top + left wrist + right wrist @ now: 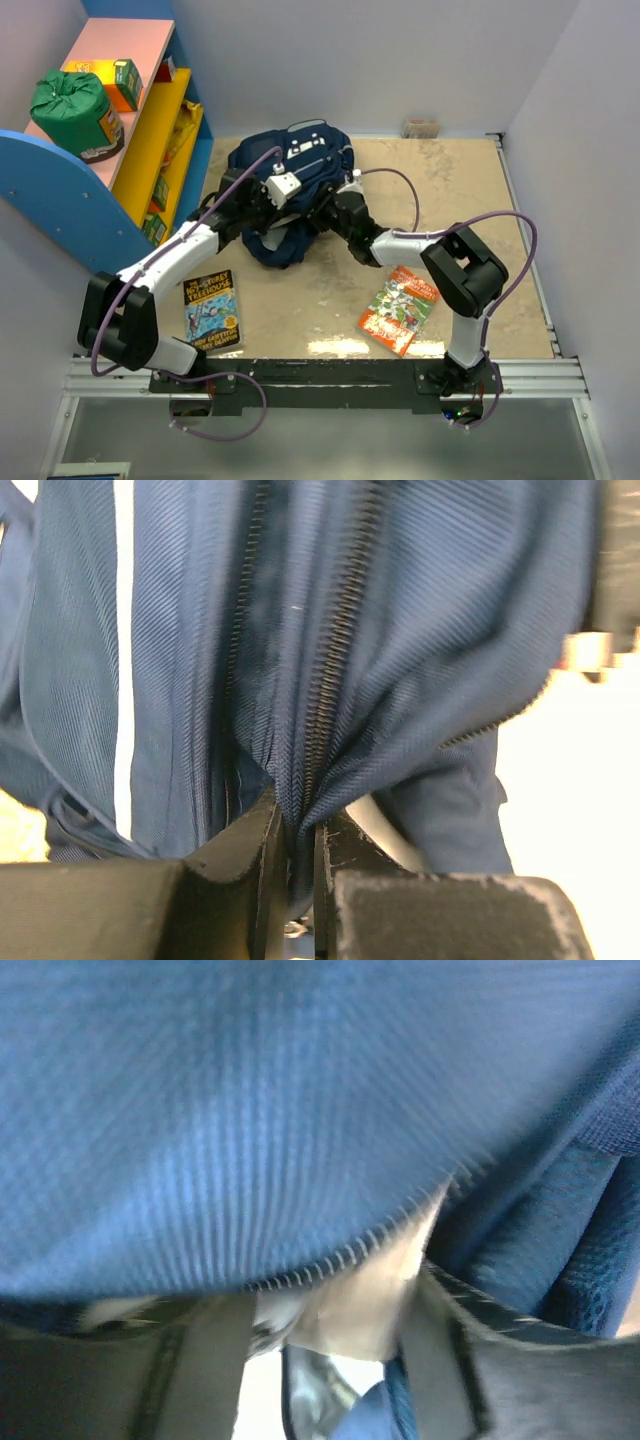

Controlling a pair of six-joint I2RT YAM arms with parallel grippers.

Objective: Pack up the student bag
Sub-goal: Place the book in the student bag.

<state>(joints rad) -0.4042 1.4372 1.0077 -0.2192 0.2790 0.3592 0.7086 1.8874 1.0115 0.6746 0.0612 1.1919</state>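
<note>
The bag [300, 160], navy ribbed fabric slumped in a soft heap, lies near the far edge of the counter [450, 200], left of centre. Both arms hide its near side. The left fingers [245, 865] are almost closed, pinching a fold beside the toothed zipper [325, 695]. The right fingers [470, 1360] stand wide apart beneath blurred fabric, gripping nothing visible. A blue book [212, 310] lies by the near-left corner, a red book [400, 308] toward the near-right.
</note>
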